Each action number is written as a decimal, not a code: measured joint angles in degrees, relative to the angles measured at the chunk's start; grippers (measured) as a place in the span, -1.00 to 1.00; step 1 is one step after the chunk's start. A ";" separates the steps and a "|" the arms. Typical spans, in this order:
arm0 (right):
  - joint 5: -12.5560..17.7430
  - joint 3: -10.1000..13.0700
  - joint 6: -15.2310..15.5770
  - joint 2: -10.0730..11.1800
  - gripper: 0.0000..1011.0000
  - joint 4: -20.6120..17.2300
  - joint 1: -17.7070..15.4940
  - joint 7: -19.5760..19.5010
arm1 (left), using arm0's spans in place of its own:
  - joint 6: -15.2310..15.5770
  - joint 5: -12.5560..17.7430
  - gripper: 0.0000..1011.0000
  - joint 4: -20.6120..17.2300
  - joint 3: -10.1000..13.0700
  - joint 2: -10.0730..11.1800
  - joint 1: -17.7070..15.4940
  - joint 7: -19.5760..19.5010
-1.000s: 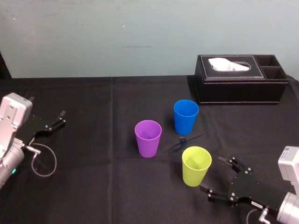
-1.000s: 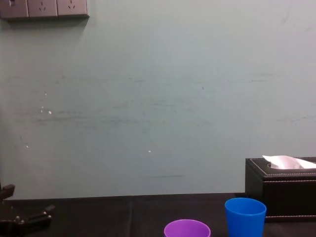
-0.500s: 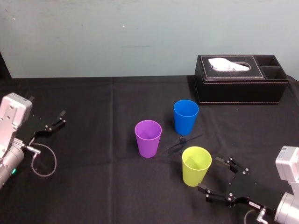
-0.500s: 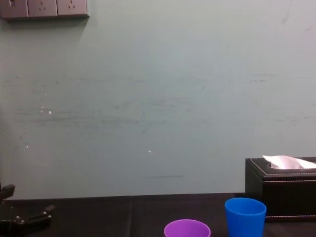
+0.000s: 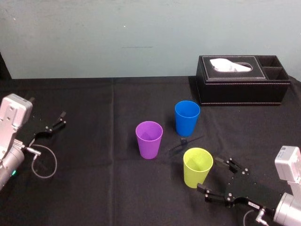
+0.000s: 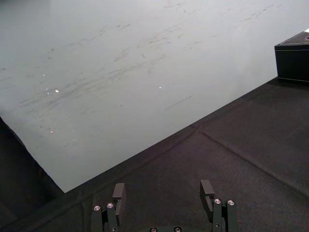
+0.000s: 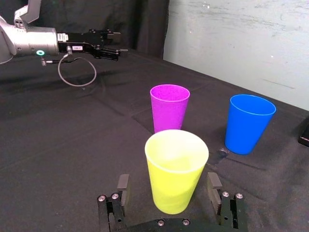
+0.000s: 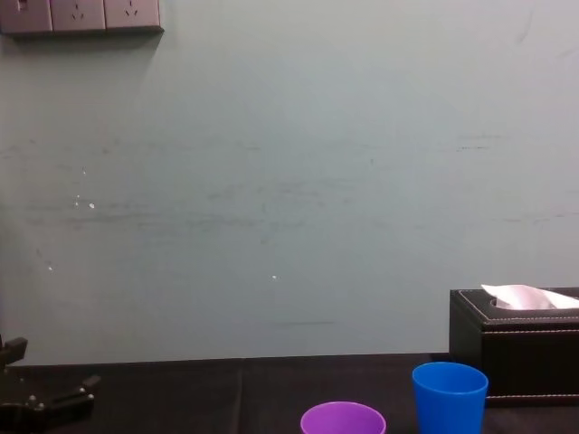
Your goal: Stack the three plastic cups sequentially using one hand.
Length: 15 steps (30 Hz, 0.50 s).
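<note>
While the right gripper (image 5: 208, 174) sat low near the front edge of the bench (image 5: 94, 165), toward its right end, its two fingers (image 7: 123, 186) were spread wide with the yellow-green cup (image 5: 197, 167) standing upright between them; in the right wrist view a small gap showed on each side, so they had hold of nothing. The purple cup (image 5: 149, 140) stood upright nearer the middle of the bench, apart from the yellow-green one, and the blue cup (image 5: 187, 117) stood upright farther back, between the purple cup and the black tissue box (image 5: 242, 87) at the back right corner. The left gripper (image 5: 59, 119) was held above the bench by the left edge, well apart from the cups, its fingers (image 6: 118, 193) open and empty.
</note>
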 joint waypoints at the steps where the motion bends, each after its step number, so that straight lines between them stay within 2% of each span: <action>1: 0.00 -0.02 0.05 -0.04 0.99 0.02 0.06 -0.01 | 0.00 0.00 1.00 0.00 0.00 0.00 0.00 0.00; 15: -0.24 -0.54 0.45 -0.73 0.98 0.35 1.09 -0.44 | 0.00 0.00 1.00 0.00 0.00 0.00 0.00 0.00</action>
